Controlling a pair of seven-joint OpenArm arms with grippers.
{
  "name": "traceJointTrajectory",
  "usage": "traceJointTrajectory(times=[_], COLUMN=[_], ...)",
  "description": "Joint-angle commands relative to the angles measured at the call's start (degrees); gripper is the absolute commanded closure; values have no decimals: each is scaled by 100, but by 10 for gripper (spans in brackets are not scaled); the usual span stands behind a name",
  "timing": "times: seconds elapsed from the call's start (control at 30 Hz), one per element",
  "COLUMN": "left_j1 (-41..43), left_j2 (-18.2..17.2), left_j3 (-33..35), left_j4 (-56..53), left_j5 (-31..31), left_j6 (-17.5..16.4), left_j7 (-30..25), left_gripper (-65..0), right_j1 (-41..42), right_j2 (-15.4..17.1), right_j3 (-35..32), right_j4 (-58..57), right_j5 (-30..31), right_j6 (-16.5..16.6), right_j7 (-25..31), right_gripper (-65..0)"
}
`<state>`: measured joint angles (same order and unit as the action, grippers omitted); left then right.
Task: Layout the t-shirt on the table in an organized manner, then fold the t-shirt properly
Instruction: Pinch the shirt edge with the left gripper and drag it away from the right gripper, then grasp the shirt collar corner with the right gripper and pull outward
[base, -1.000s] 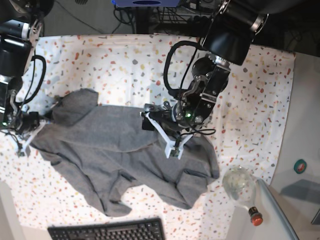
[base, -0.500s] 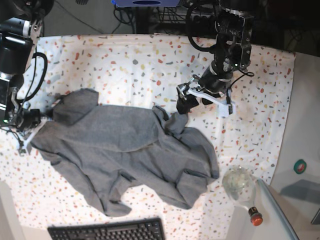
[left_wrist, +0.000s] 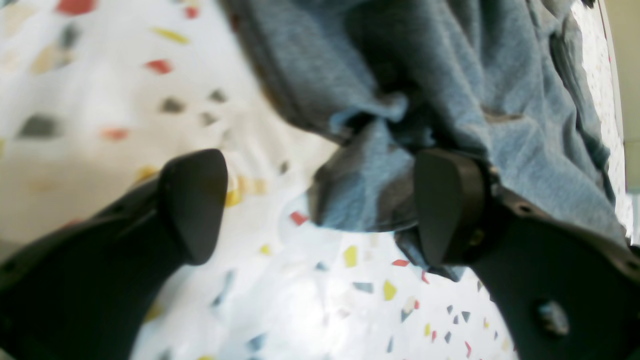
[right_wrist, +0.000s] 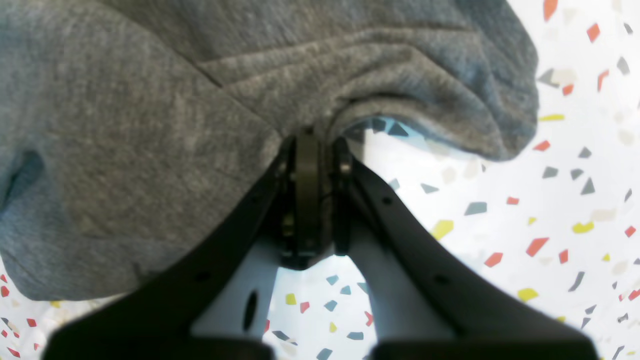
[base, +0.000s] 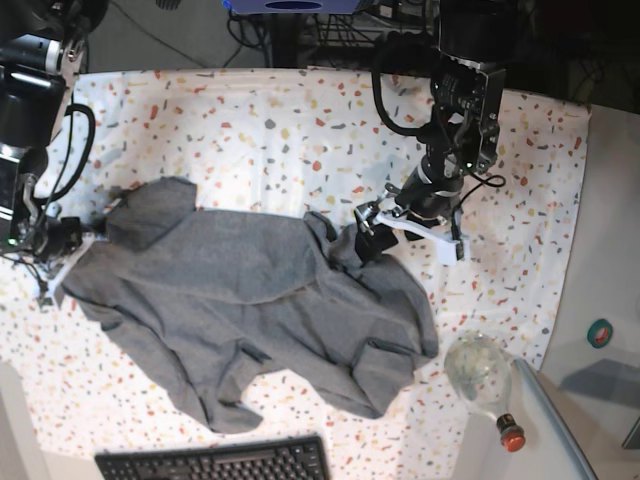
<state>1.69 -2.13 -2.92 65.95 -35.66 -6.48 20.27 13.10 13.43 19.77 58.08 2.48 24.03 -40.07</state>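
The heather-grey t-shirt (base: 260, 310) lies crumpled across the middle of the speckled table (base: 250, 120). My left gripper (base: 405, 238) is open and low over the shirt's upper right edge. In the left wrist view its fingers (left_wrist: 450, 205) stand wide apart around a bunched fold of the t-shirt (left_wrist: 360, 195), and the right finger touches the cloth. My right gripper (base: 72, 245) is shut on the shirt's left edge. In the right wrist view the right gripper (right_wrist: 310, 150) pinches a ridge of the t-shirt (right_wrist: 150, 125) just above the table (right_wrist: 500, 210).
A black keyboard (base: 215, 462) lies at the front edge. A clear glass bottle (base: 480, 370) with a red cap (base: 512, 437) lies at the front right, next to a grey side surface with a green roll (base: 600, 332).
My left gripper left the middle of the shirt, swung up and right, and has now come down at the shirt's upper right edge. A fold there shifted right. The right arm has not moved.
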Motion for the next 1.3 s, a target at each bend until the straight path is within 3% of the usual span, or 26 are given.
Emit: traceJointTrajectory(times=[0.0,0.2,0.3,0.47,0.67,0.83,0.97,1.2,1.27], left_j1=[-33,-86,-86,-42,380,828,1101,1444,1444], left_j2=[42,50,42,-2,-169,-486,-776,-1207,-1233], left_j3=[112,138,129,120,120,120,120,112,112], left_j4=[-59,-129,-129,29,838,1708,2262,3027,3115], left_j5=[-8,-16,-16,-16,-16,-8,-8,-16,-25], left_j6=[28,28,28,28,55,187,679,723,740], left_j7=[272,272,272,298,307,316,316,316,316], left_gripper=[-481,-105,-12,0,0,0,0,0,0], right_j1=[136,136,136,145,189,39,-444,-796,-743], right_j2=[94,103,103,103,85,68,59,85,68], right_j3=[23,32,32,32,32,49,49,181,181], right_j4=[86,77,77,77,68,578,1062,1853,2090], right_j5=[20,20,20,20,11,11,11,2,2], right_j6=[19,19,19,19,-8,-16,-16,-16,-16], right_j7=[91,91,100,100,531,-331,-261,-305,-542], right_gripper=[0,0,0,0,0,0,0,0,0])
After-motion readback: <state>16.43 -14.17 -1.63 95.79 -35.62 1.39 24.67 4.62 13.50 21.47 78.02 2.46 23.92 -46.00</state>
